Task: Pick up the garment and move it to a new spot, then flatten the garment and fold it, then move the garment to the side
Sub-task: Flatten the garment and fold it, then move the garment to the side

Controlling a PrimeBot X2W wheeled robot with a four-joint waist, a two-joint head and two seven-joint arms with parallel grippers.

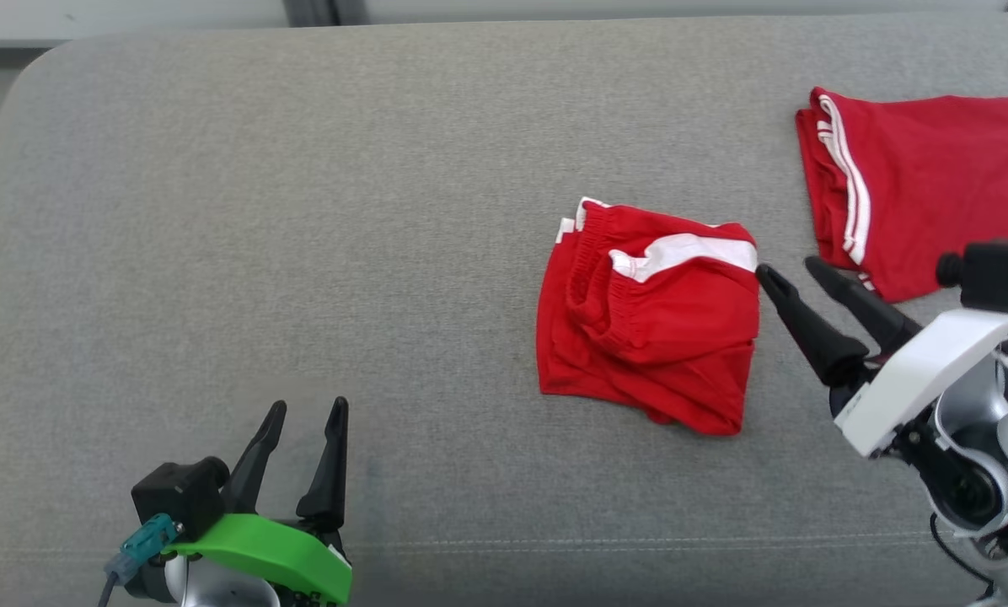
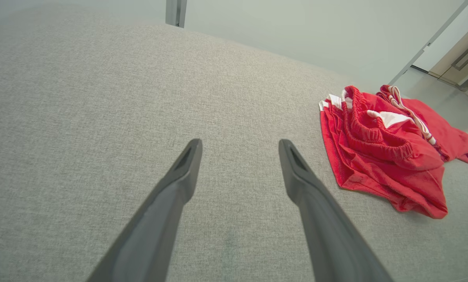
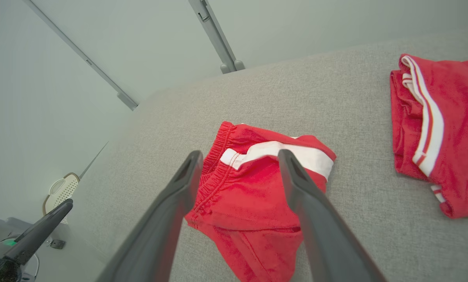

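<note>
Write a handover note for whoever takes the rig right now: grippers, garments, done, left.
Left gripper: open, holding nothing, low left over the gray surface.
Right gripper: open, holding nothing, fingers at the right edge of the center red garment; contact unclear.
Center red garment: lies folded mid-surface. Second red garment: folded, far right.
Done: fold looks finished.
Left: probably moving the center red garment aside.
</note>
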